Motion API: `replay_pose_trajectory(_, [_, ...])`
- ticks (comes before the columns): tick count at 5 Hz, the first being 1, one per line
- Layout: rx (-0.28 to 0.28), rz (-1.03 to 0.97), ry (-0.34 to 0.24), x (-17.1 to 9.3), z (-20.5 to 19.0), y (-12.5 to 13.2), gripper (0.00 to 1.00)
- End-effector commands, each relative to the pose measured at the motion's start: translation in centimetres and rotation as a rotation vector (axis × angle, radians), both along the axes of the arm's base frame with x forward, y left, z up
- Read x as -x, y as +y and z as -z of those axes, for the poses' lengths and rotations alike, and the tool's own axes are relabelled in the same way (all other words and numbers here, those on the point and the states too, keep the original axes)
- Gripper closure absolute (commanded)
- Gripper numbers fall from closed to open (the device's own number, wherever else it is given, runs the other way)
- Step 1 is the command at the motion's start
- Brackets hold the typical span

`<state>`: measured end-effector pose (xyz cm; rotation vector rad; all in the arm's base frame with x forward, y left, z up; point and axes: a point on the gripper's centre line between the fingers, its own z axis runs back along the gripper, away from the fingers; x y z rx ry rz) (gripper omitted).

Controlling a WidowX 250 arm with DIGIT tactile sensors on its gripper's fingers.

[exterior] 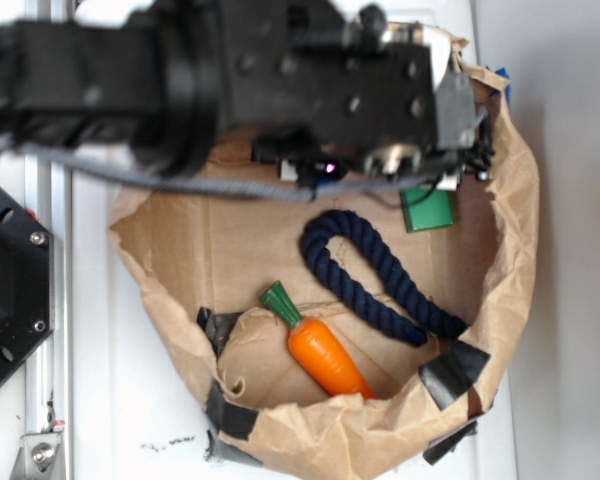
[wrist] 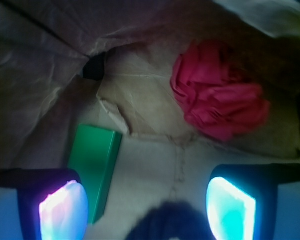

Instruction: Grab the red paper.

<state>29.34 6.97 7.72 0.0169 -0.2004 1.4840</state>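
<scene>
The red paper (wrist: 217,95) is a crumpled rose-like wad lying on the brown paper floor, upper right in the wrist view, ahead of and apart from my fingers. My gripper (wrist: 147,207) is open, its two glowing pads (wrist: 65,210) wide apart with floor, the green block's edge and the rope between them. In the exterior view the black arm and gripper (exterior: 435,165) hang over the bag's far right part and hide the red paper.
A crumpled brown paper bag (exterior: 160,290) walls the work area. Inside lie a green block (wrist: 95,165) (exterior: 427,210), a dark blue rope (exterior: 375,275) (wrist: 172,222) and an orange toy carrot (exterior: 322,355). Black tape patches (exterior: 455,370) mark the near rim.
</scene>
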Motion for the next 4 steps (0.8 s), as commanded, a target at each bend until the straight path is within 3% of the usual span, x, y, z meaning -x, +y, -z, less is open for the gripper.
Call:
replay_pose_trajectory(1, [0.024,-0.008,-0.02,-0.1,-0.2,1.8,0.0])
replay_pose_trajectory(3, [-0.012,0.02,-0.013,-1.0,-0.1,0.1,0.0])
replay_pose_trajectory(4, [0.004,0.025,-0.026,-1.5,-0.4,-1.0,0.0])
